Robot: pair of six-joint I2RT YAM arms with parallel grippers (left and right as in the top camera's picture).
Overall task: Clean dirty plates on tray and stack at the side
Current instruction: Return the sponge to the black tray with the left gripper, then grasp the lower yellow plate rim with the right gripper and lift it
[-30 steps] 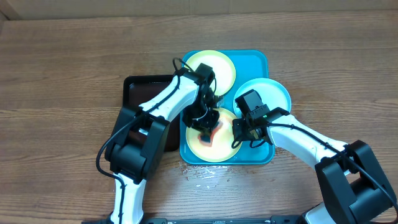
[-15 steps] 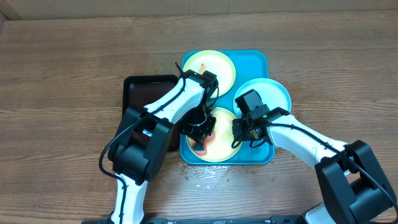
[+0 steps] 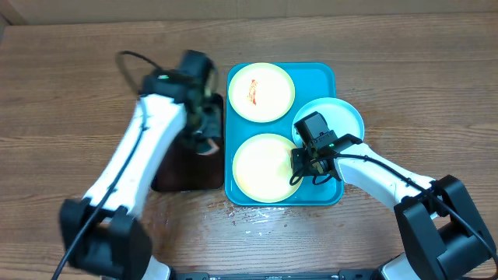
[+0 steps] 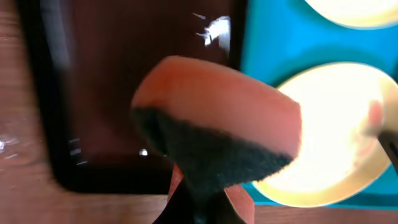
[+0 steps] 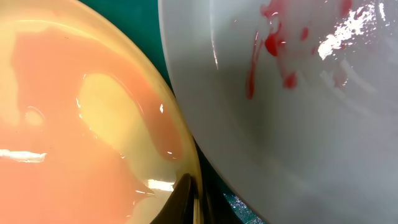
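The turquoise tray [image 3: 319,78] holds three plates. The far yellow-green plate [image 3: 261,92] has a red smear. The near yellow-green plate [image 3: 267,167] carries a pinkish watery film in the right wrist view [image 5: 74,124]. The blue-white plate [image 3: 338,118] overhangs the tray's right rim and shows red smears [image 5: 298,93]. My right gripper [image 3: 299,167] is shut on the near plate's right rim [image 5: 196,199]. My left gripper [image 3: 204,134] is over the black tray, shut on an orange sponge with a dark scouring side [image 4: 217,137].
A smaller black tray [image 3: 194,167] lies against the turquoise tray's left side; it also shows in the left wrist view [image 4: 143,74]. Water drops wet the wooden table [image 3: 249,214] in front of the tray.
My left arm has swung left with the sponge, off the near yellow-green plate and over the black tray. The near plate now shows uncovered. My right gripper has not moved.
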